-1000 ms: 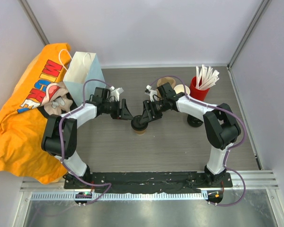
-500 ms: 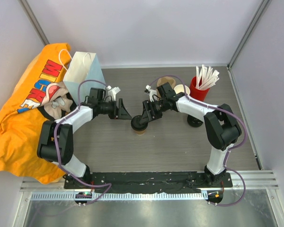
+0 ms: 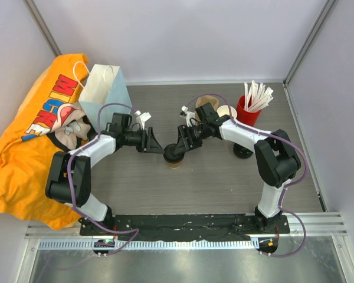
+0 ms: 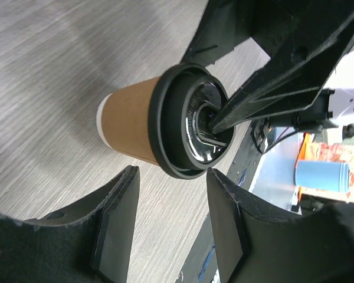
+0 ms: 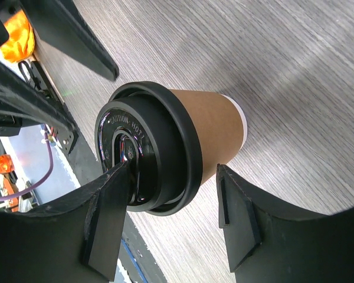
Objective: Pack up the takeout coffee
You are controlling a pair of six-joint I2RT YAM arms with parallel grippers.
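Observation:
The takeout coffee, a brown kraft cup with a black lid, stands at the table's middle. My right gripper is open above it. In the right wrist view one finger rests on the lid and the other finger hangs beside the cup wall. My left gripper is open and empty just left of the cup. In the left wrist view the cup lies just beyond the fingertips, with the right gripper's finger on its lid.
A white and pale blue paper bag stands at the back left, by an orange cloth. Lidless brown cups, a red cup of white stirrers and loose black lids sit on the right.
My left gripper has risen a little, still open. The right gripper and the cup have stayed in place.

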